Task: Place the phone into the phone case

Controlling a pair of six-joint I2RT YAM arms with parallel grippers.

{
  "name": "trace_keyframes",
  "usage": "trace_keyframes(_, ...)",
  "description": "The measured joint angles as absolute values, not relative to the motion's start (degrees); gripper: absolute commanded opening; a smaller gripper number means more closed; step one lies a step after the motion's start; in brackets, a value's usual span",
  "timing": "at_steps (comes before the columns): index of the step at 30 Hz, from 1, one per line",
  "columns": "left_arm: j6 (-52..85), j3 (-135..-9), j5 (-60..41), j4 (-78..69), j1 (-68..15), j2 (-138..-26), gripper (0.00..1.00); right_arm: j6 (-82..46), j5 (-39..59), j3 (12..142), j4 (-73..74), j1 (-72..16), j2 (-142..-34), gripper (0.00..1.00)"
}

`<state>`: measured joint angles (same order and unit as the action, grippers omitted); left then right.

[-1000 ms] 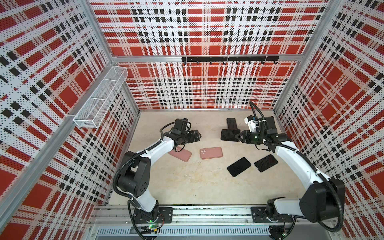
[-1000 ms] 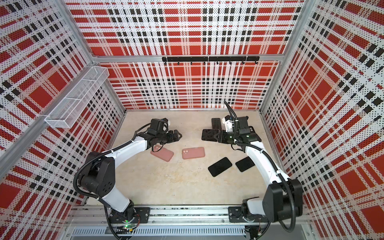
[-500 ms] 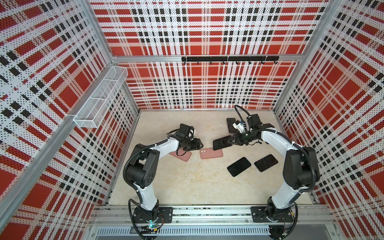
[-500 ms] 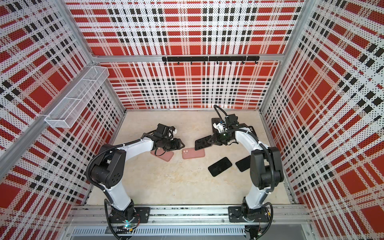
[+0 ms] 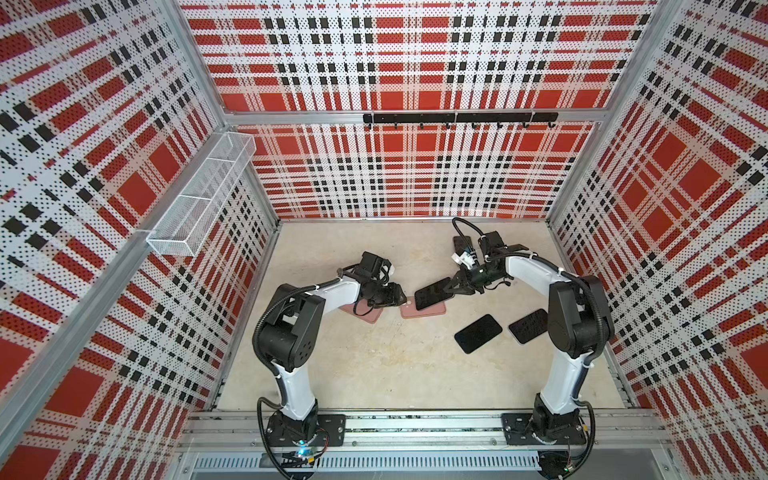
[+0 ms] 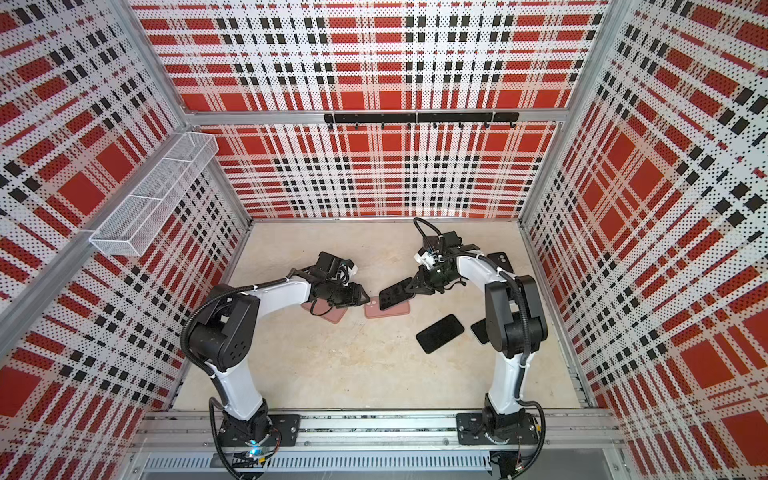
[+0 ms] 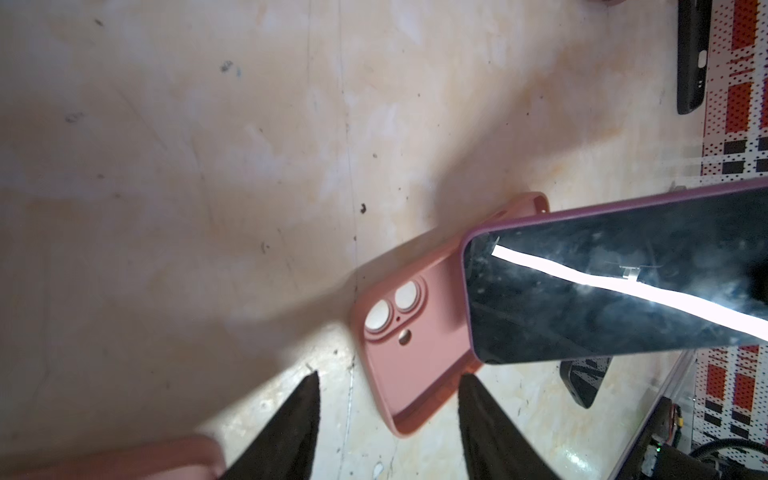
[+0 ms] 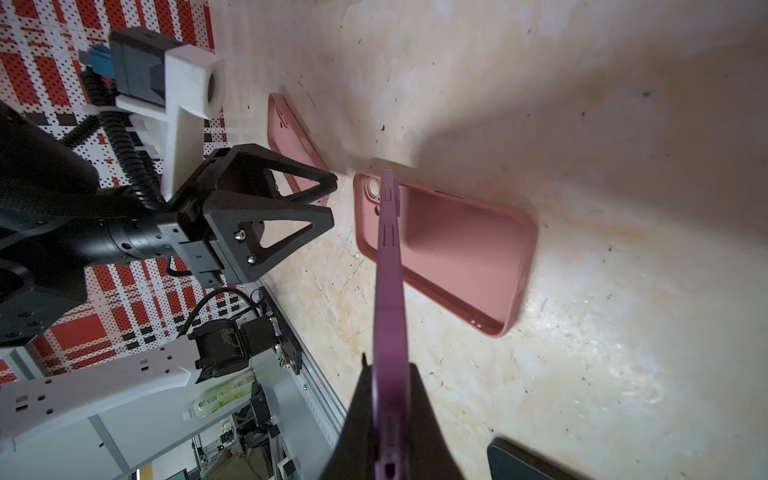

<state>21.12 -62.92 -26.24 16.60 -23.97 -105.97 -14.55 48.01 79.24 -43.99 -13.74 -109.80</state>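
Note:
A pink phone case [image 5: 437, 310] [image 6: 400, 310] lies open side up on the floor, camera holes toward the left arm. My right gripper [image 8: 388, 365] [image 5: 454, 286] is shut on a purple-edged phone [image 8: 388, 270] [image 7: 602, 291] with a black screen. It holds the phone tilted just above the case [image 8: 457, 249], covering part of it in both top views. My left gripper [image 7: 389, 376] [image 5: 402, 297] is open at the case's camera end, its fingers either side of a corner of the case [image 7: 411, 353] without gripping it.
A second pink case [image 5: 368, 313] [image 8: 291, 141] lies under the left wrist. Two black slabs [image 5: 478, 333] [image 5: 528, 326] lie right of the middle, and another dark one [image 6: 500, 259] near the back. A wire basket [image 5: 199, 199] hangs on the left wall.
The right gripper has carried the phone from the back right to above the pink case. The left gripper has moved down and toward the front, to the case's end, and its jaws have narrowed.

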Motion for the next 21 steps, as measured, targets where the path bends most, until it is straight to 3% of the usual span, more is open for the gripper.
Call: trace_keyframes(21, 21.17, -62.87, -28.34, 16.49, -24.93, -108.18, 0.52, -13.98, 52.6, 77.91, -42.09, -13.76, -113.75, 0.0)
